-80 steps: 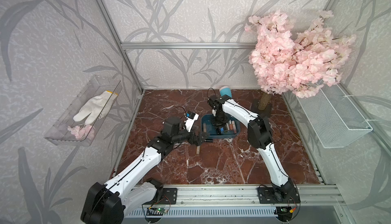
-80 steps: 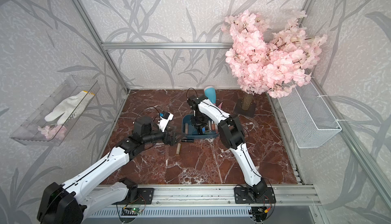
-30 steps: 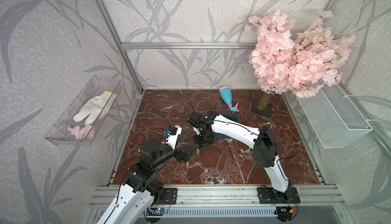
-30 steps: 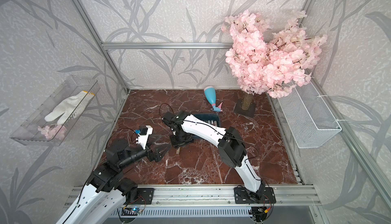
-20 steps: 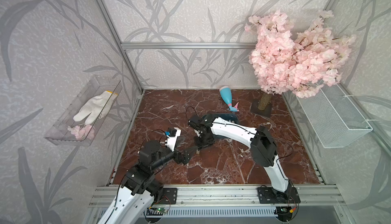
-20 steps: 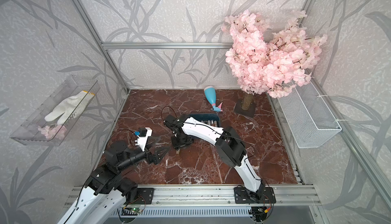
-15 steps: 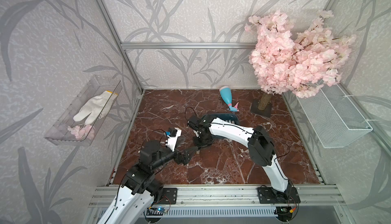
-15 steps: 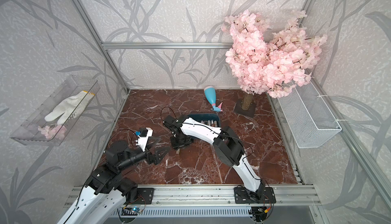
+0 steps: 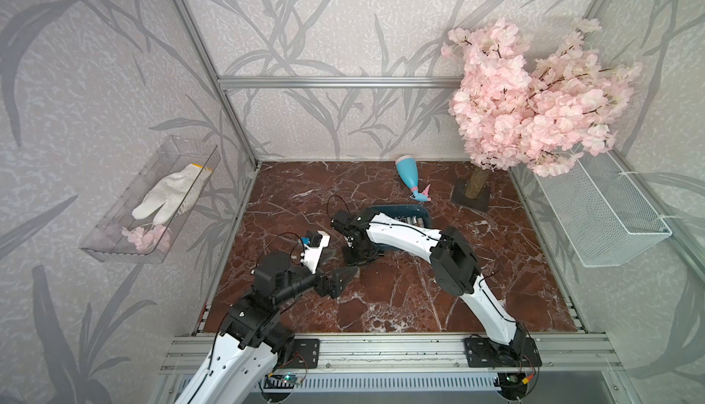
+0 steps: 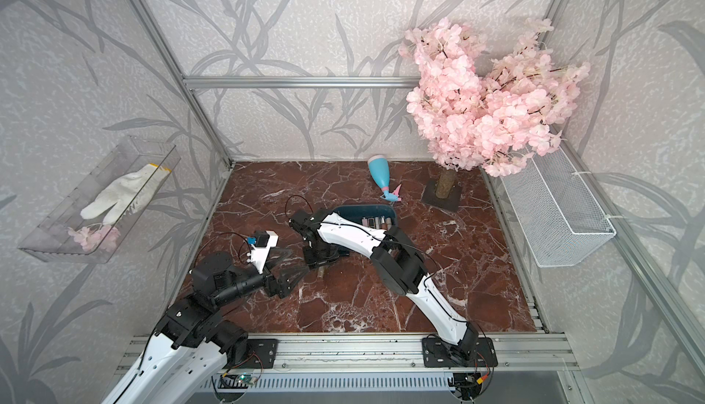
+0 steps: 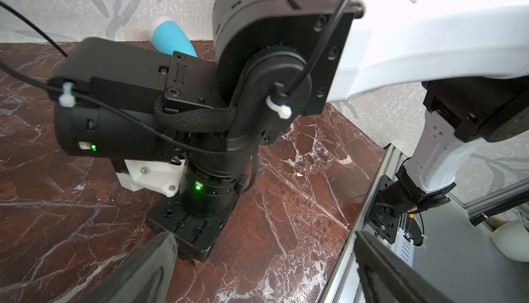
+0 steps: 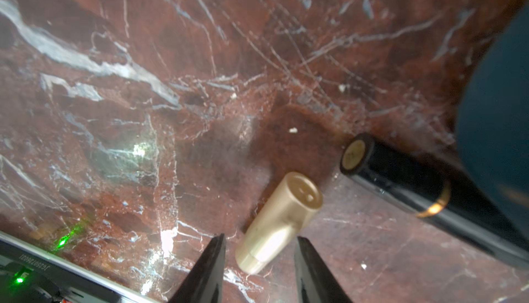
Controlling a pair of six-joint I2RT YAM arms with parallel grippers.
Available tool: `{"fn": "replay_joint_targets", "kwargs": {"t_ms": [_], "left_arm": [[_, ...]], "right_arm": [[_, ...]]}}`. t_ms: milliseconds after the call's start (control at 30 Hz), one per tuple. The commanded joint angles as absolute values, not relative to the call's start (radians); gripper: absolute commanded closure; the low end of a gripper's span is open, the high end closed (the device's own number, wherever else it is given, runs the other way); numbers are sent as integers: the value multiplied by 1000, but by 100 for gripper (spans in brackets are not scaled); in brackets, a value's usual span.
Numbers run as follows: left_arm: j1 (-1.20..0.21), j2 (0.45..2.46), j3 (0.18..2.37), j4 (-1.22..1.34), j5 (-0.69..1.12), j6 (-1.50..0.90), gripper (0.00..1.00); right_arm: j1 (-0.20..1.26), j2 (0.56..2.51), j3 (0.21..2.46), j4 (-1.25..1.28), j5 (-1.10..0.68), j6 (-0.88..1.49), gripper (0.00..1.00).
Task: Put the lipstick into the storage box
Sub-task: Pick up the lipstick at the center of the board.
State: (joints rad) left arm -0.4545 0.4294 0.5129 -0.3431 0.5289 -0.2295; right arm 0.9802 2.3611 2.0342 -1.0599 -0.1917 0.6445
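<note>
Gold first: your gold lipstick (image 12: 279, 221) lies on its side on the red marble counter (image 9: 400, 299), outside the storage box (image 12: 498, 132). One end of it sits between the fingers of your right claw (image 12: 259, 238). Those jaws stand apart, with a sliver of counter showing on each side of the tube, so there's no squeeze on it. Just beside it lies a black lipstick (image 12: 423, 198) with a gold band, close to the dark teal wall of the box. In both top views several tubes (image 10: 375, 222) lie in a row inside the box. Your left claw (image 11: 263, 238) hangs spread wide, well above the counter, facing the right arm's wrist.
</note>
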Motion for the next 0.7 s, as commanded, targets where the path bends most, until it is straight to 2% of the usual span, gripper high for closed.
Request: {"fn": "replay_joint_targets", "kwargs": {"t_ms": [0,400,667], "left_arm": [[-454,431,520,-363,553,-192,0],[-454,470,553,-454,568,-112,0],[-453,471,546,-430,551,-110,0]], "right_arm": [[980,2409,2094,-1122,-173,657,57],[977,2473,2150,-1160,-166,645,60],[974,2464,2173,-1177,-157,616,78]]}}
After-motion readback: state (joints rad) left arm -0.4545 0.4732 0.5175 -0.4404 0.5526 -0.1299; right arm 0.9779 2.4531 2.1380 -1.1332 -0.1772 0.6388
